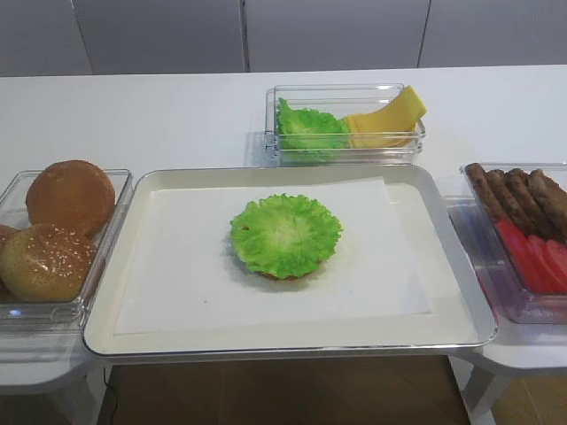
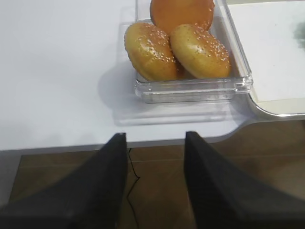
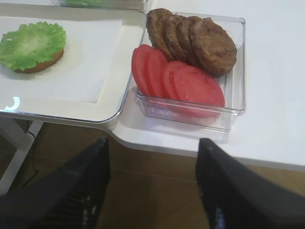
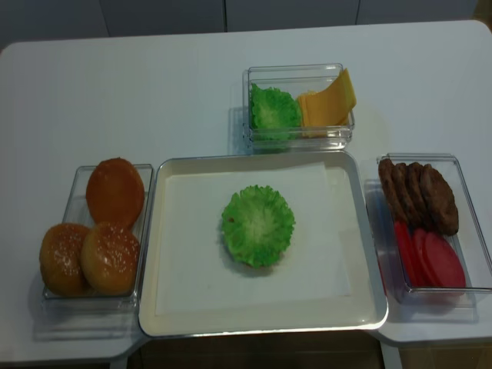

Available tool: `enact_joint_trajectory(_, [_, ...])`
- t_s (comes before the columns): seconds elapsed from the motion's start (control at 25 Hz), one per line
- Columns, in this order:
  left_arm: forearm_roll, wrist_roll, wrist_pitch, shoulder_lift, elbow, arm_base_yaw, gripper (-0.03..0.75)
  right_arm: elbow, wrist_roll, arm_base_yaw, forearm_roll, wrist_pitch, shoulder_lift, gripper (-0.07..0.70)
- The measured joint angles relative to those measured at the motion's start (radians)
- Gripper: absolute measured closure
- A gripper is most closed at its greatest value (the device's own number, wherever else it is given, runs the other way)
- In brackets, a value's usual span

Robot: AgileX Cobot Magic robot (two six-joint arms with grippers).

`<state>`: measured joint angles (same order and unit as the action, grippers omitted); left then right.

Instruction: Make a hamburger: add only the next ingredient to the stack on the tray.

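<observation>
Lettuce leaf (image 3: 31, 44) on bun bottom (image 3: 42, 65) | right gripper (image 3: 152, 183) well apart, jaws spread

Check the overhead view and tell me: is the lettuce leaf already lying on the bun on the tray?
Yes, the lettuce leaf lies spread over the bun in the middle of the tray.

A frilly green lettuce leaf (image 1: 285, 234) lies flat atop the bun bottom (image 3: 42, 65), mid-tray (image 1: 266, 332).

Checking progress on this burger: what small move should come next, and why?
Probably none: the lettuce leaf already covers the bun bottom on the tray. Both grippers, right gripper and left gripper, hang open and empty off the table edge; holding there seems best.
</observation>
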<state>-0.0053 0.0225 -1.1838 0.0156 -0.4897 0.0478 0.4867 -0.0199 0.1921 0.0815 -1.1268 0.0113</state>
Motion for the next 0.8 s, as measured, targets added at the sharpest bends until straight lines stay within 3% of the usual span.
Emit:
enact_joint_trajectory(0.44, [0.0, 0.0, 0.0, 0.0, 0.0, 0.0, 0.419, -0.002, 0.0, 0.0, 0.0, 0.0, 0.004, 0.202])
enact_joint_trajectory(0.8, [0.0, 0.0, 0.0, 0.0, 0.0, 0.0, 0.419, -0.002, 0.0, -0.06, 0.0, 0.0, 0.004, 0.212])
